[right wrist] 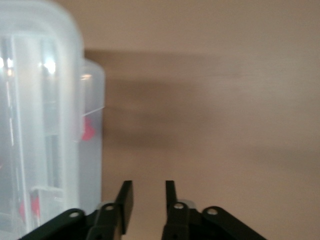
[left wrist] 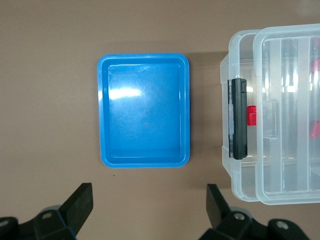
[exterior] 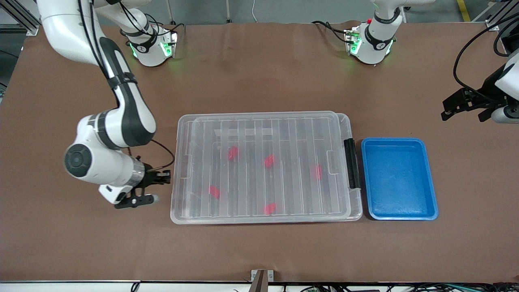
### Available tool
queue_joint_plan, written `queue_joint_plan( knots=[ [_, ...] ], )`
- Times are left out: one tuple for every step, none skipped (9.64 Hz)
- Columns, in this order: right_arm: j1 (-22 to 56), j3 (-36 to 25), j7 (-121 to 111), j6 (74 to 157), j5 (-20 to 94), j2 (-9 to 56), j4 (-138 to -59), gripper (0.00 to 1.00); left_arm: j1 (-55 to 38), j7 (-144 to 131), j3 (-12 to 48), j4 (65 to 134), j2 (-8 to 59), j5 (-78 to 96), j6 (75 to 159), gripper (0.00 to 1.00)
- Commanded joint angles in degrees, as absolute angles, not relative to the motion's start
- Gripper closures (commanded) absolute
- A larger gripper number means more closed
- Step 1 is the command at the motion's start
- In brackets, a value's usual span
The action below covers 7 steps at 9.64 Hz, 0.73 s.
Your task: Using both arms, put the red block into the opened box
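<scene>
Front view: five red blocks (exterior: 233, 152) are lying inside the box (exterior: 265, 167), lid resting on top. Right hand (exterior: 156, 187), slightly parted and empty, is moving quickly away from the box's end; left hand (exterior: 466, 109), wide open and empty, is waiting above the bench (exterior: 259, 73) near the blue tray (exterior: 399, 179). Judged step: closing up; next, drawing the right arm back to the side.

You see a brown bench (exterior: 259, 73) under even light, grey floor (exterior: 284, 10) and metal framing (exterior: 18, 16) along its top edge.
</scene>
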<state>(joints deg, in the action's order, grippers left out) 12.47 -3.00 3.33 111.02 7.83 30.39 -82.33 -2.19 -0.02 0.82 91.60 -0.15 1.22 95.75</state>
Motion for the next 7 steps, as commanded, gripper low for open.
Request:
queue_joint_plan(
  knots=[
    [7.40,-0.98,14.79,104.09,-0.32,19.90,-84.38,0.00,-2.46,0.88,0.35,91.41,1.14,1.41,94.48,0.00],
    [4.60,-0.71,18.25,100.76,-1.92,16.47,-84.72,0.00,-2.46,0.97,0.35,91.41,1.06,1.41,94.40,0.00],
    [-0.82,1.91,18.19,98.55,-1.85,12.52,-85.34,0.00,-2.55,0.88,0.35,91.41,1.05,1.41,94.39,0.00],
    [-3.92,3.24,17.15,94.35,-1.85,7.09,-87.08,0.00,-2.55,0.62,0.35,91.41,1.05,1.41,94.39,0.00],
    [-4.48,2.56,12.09,89.52,-1.50,1.55,-89.27,0.00,-2.46,0.96,0.35,91.41,0.88,1.41,94.31,0.00],
    [-4.48,0.37,9.08,87.56,-1.41,-3.90,-92.86,0.00,-2.46,1.05,0.35,91.41,0.79,1.32,94.31,0.00],
    [-4.48,-1.04,4.70,87.28,-1.41,-6.74,-95.08,0.00,-2.46,1.05,0.35,91.49,0.79,1.32,93.70,0.00]
  ],
)
